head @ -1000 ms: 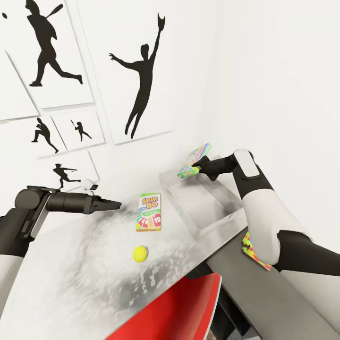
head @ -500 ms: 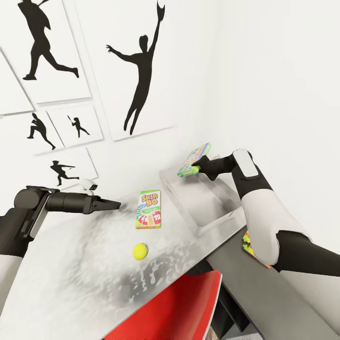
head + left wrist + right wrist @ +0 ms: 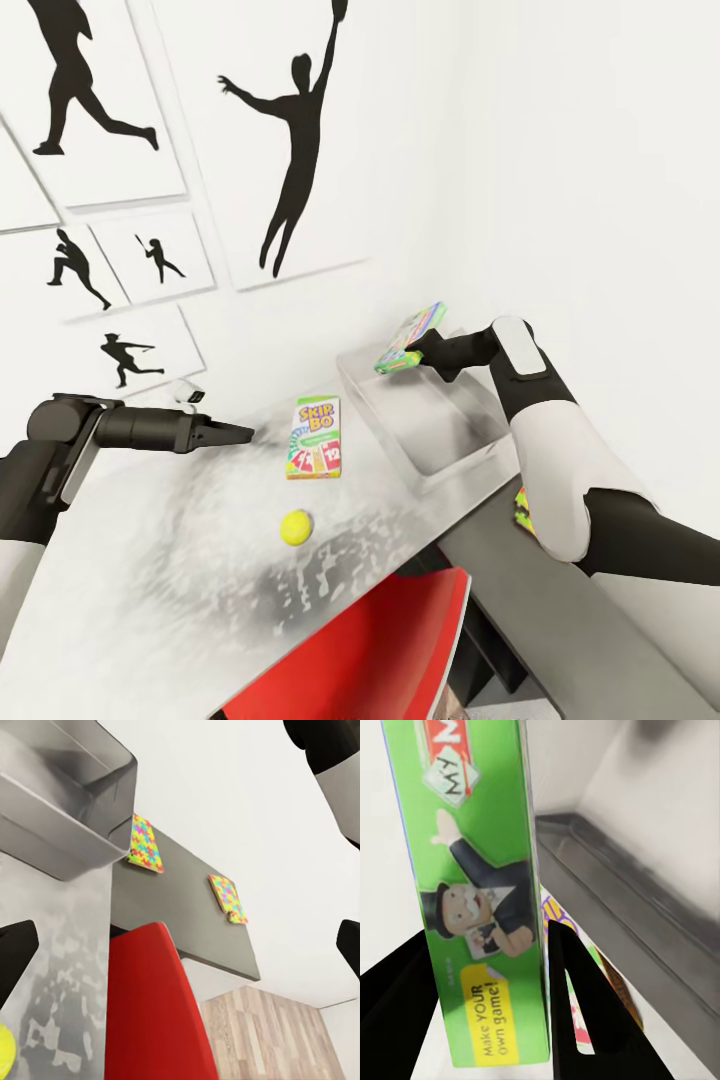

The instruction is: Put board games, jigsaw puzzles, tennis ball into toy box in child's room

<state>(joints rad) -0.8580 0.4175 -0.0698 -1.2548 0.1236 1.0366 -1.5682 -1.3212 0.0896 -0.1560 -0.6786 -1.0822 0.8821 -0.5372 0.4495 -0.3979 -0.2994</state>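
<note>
— One green board game hangs over the toy box's far corner, pinched between the right gripper's closed fingers.

— How should it go in?

— I'd lower it level inside the walls, then release. The left gripper waits spread and empty; Skip-Bo box and tennis ball lie on the table.

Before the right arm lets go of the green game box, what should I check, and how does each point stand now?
1. Right gripper shut on the green game: ok.
2. Game over the toy box: ok, above its far end.
3. Room inside the box: cannot tell; another printed item lies below.
4. Left gripper clear of the box: ok.
5. Skip-Bo box and ball on the table, outside the box: ok.
</note>
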